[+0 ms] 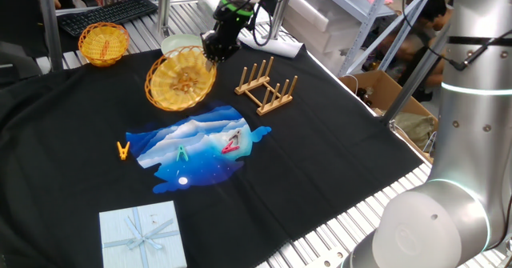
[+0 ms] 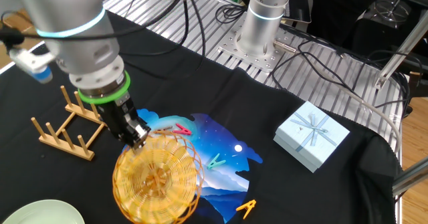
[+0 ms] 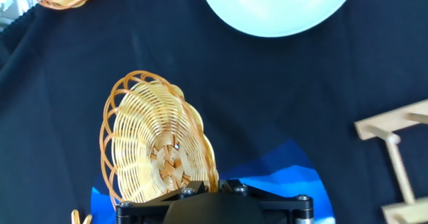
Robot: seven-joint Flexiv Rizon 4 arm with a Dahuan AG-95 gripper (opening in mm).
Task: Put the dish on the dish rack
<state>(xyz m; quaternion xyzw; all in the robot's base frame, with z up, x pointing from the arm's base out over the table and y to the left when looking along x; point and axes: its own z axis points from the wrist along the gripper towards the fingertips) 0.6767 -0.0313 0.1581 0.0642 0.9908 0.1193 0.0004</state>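
Note:
The dish [image 1: 182, 79] is a golden woven wicker plate, tilted up on edge and lifted off the black cloth. My gripper [image 1: 214, 54] is shut on its rim at the upper right. It also shows in the other fixed view [image 2: 158, 178], with the gripper [image 2: 137, 135] clamped on its top edge. In the hand view the dish [image 3: 157, 150] is tilted with its inside showing, its rim running into the gripper body [image 3: 200, 184]. The dish rack [image 1: 266, 86] is a light-wood pegged rack just right of the dish; it also shows in the other fixed view [image 2: 67, 127] and partly in the hand view [image 3: 394, 150].
A pale green plate [image 3: 277, 3] lies behind the dish. A smaller yellow woven basket [image 1: 104, 42] sits at the back left. A blue printed cloth [image 1: 200, 144] with clothespins lies in front, an orange clothespin [image 1: 123, 150] beside it, and a pale blue gift box [image 1: 142, 234] near the front edge.

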